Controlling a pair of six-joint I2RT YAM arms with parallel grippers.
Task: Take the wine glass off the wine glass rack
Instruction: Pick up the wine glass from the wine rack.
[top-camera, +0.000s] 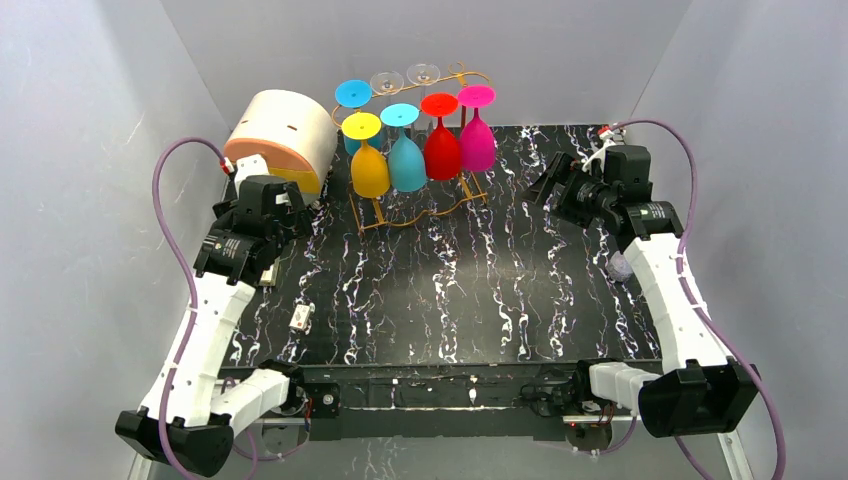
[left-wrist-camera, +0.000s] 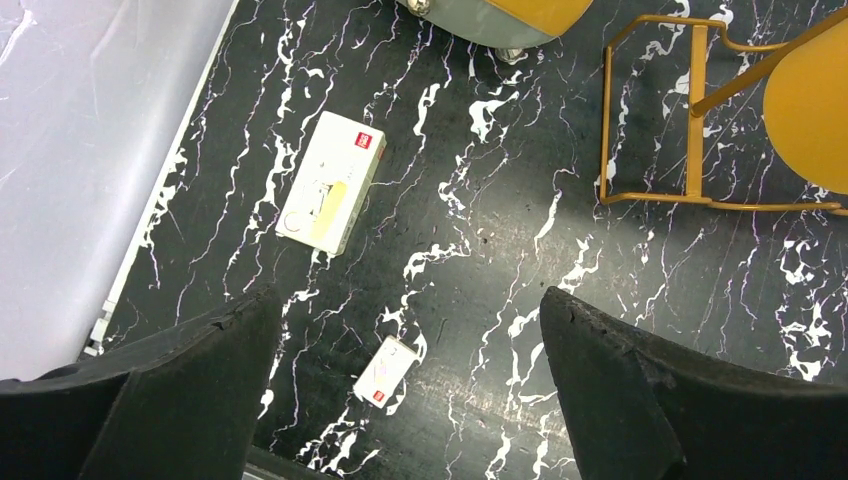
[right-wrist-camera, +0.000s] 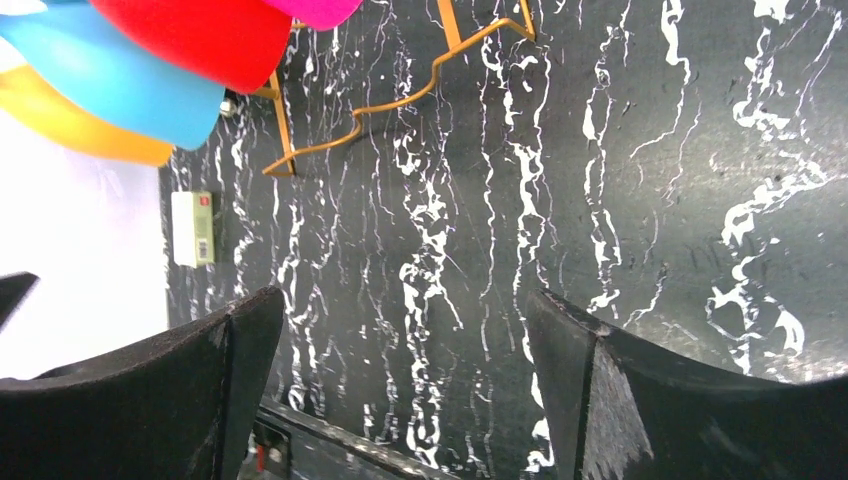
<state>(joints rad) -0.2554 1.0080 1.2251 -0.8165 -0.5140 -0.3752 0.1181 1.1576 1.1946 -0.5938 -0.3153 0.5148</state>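
Showing the wine glass rack (left-wrist-camera: 695, 120) at the far middle of the table (top-camera: 500, 300), hung with glasses bowl-down, stems vertical, front row left to right: yellow glass (top-camera: 370, 172), blue glass (top-camera: 407, 165), red glass (top-camera: 441, 152), magenta glass (top-camera: 477, 148). Places the right gripper (right-wrist-camera: 402, 298) just right of the rack, jaws spread wide and empty, nearest the magenta glass; places the left gripper (left-wrist-camera: 410, 300), equally agape and holding nothing, near the yellow glass, with the round drawer box (top-camera: 285, 130) close beside. Suggests withdrawal forward along the rails, clear of crowded neighbouring bowls. Discounts a white carton (left-wrist-camera: 332, 182) and a small packet (left-wrist-camera: 385, 370) under the left arm
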